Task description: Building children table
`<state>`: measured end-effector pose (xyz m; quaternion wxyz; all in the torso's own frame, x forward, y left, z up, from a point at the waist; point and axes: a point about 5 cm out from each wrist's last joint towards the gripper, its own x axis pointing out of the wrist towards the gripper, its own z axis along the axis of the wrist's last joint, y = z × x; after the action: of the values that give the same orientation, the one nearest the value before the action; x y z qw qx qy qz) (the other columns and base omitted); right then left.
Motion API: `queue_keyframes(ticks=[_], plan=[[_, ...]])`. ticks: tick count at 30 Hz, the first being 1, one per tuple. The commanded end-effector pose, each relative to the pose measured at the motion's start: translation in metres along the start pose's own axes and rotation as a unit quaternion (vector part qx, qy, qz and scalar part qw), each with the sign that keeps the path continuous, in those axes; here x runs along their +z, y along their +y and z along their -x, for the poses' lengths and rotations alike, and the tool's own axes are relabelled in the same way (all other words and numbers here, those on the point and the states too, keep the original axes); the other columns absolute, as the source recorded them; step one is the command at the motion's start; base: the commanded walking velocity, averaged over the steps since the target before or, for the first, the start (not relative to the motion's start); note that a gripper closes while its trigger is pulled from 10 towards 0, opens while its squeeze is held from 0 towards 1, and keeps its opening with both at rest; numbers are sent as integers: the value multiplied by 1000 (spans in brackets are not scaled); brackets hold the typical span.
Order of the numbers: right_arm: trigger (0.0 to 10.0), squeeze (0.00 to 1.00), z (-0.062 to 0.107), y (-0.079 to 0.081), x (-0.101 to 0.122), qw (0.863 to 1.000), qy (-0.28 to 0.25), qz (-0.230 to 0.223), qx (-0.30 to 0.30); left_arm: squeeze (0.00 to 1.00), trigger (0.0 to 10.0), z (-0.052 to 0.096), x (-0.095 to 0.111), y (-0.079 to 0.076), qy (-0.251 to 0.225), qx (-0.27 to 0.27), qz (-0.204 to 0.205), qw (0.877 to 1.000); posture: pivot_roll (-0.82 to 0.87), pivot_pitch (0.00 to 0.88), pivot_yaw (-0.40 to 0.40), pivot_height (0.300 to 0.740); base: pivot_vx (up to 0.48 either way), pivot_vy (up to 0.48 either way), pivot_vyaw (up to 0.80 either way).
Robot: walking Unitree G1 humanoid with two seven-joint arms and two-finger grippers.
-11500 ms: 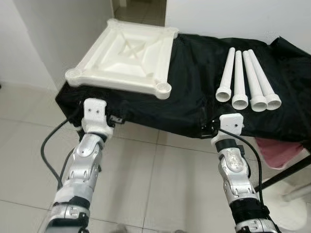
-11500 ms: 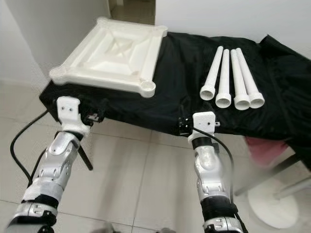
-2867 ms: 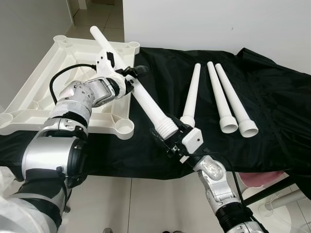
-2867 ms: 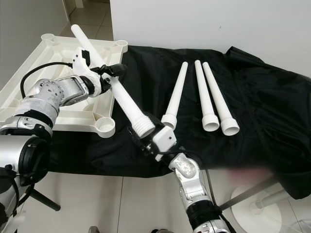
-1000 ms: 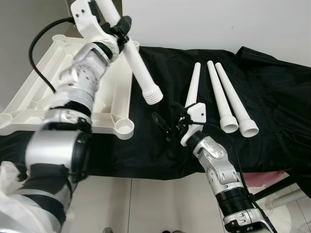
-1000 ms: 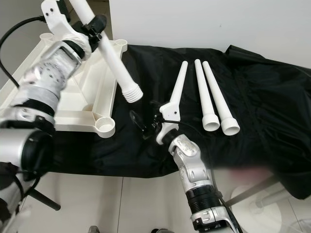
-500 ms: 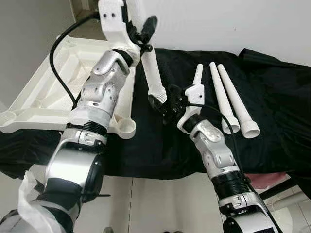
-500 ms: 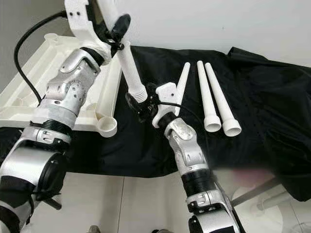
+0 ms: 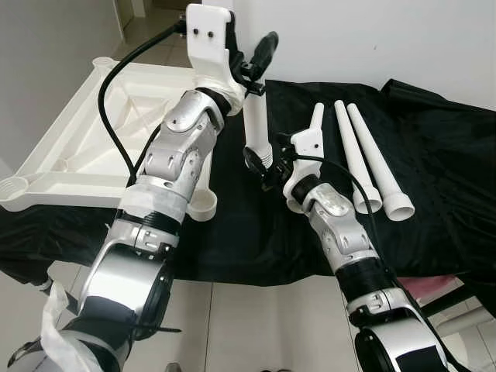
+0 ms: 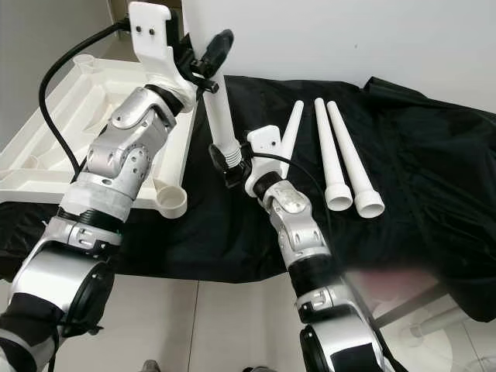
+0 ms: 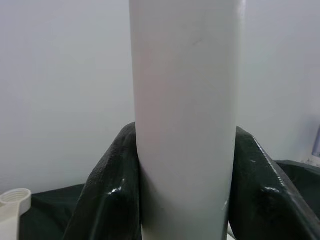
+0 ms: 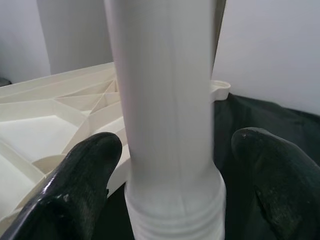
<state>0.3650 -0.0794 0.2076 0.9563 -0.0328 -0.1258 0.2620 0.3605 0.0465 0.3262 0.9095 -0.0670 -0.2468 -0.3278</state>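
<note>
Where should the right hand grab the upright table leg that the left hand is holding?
Just above the threaded end of the table leg, on the smooth shaft. The right hand straddles it there, open; the left hand clamps higher up.

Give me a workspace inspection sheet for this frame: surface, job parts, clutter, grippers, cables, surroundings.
Surface: black cloth draped over the work table.
Job's things: white tabletop lying underside up, with an empty leg socket at its near corner; held leg nearly upright, threaded end down; three spare legs flat on the cloth.
Clutter: nothing seen.
Grippers: left gripper shut on the held leg's shaft; right gripper open, fingers either side of the threaded end, not touching.
Cables: black cable looping from the left wrist over the tabletop; thin cable along the right forearm.
Surroundings: white wall behind, tiled floor below.
</note>
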Motion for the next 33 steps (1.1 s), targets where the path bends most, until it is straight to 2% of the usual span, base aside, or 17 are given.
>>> queue_keyframes(ticks=[1,8,17,19,20,21,22,33], plan=[[10000,0,-1,-1,-1,1000,3,5,-3,0,10000,0,1,-10,1,-49,-10,999,-7,9,-45,740,0,0,0],[10000,0,-19,7,9,999,3,47,28,0,10000,0,-2,-25,3,-67,-10,998,-1,8,-50,740,0,0,0],[10000,0,-23,6,11,998,2,56,28,0,10000,0,-1,-29,1,-71,-12,997,2,10,-52,740,0,0,0],[2745,0,-24,6,9,998,7,53,28,0,10000,0,-1,-29,2,-71,-13,997,2,10,-52,740,0,0,0],[2745,0,-24,6,9,998,7,53,28,0,10000,0,-1,-29,2,-71,-13,997,2,10,-52,740,0,0,0],[1804,0,-24,6,8,998,10,51,27,0,10000,0,0,-29,2,-70,-14,997,-2,12,-48,740,0,0,0],[0,0,-24,6,6,998,12,49,27,0,10000,0,0,-30,1,-71,-14,997,-3,14,-46,740,0,0,0],[0,0,-22,3,2,999,18,30,10,0,10000,-1,1,-34,2,-79,-22,997,-7,19,-43,740,0,0,0]])
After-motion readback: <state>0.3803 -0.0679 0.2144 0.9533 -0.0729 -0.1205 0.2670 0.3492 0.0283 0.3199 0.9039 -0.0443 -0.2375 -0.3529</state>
